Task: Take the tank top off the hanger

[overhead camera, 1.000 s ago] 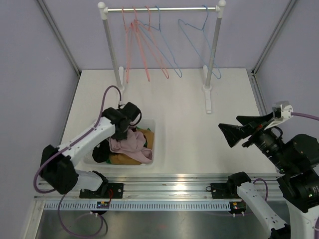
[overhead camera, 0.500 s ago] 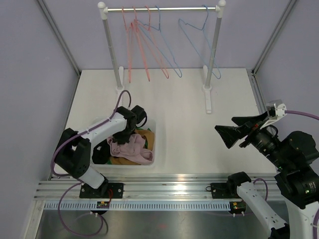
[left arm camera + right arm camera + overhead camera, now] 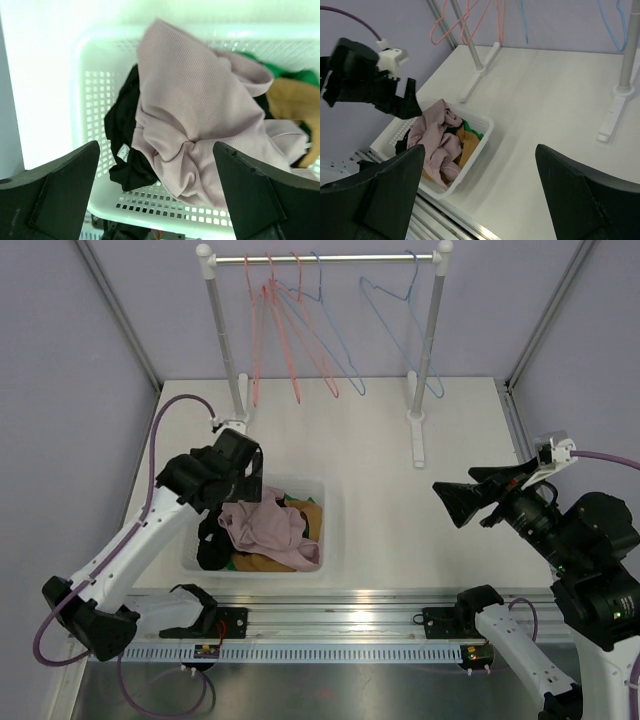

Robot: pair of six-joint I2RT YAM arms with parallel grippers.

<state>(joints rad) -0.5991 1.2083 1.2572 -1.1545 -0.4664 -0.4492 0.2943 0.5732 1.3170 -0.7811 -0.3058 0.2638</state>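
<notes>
The pink ribbed tank top lies crumpled on top of the clothes in a white basket, off any hanger. My left gripper hovers open just above the basket's far left corner, with nothing between its fingers. In the left wrist view the tank top lies below the open gripper. The hangers hang bare on the rack. My right gripper stands open high over the table's right side, holding nothing. Its wrist view looks between its open fingers at the tank top and basket.
Black, mustard and green clothes lie under the pink one. The rack's rail carries pink and blue wire hangers, its two posts standing on the far table. A metal rail runs along the near edge.
My left gripper has opened, let go of the tank top and lifted almost straight up. The basket has shifted a little to the right. The right arm has barely moved.
</notes>
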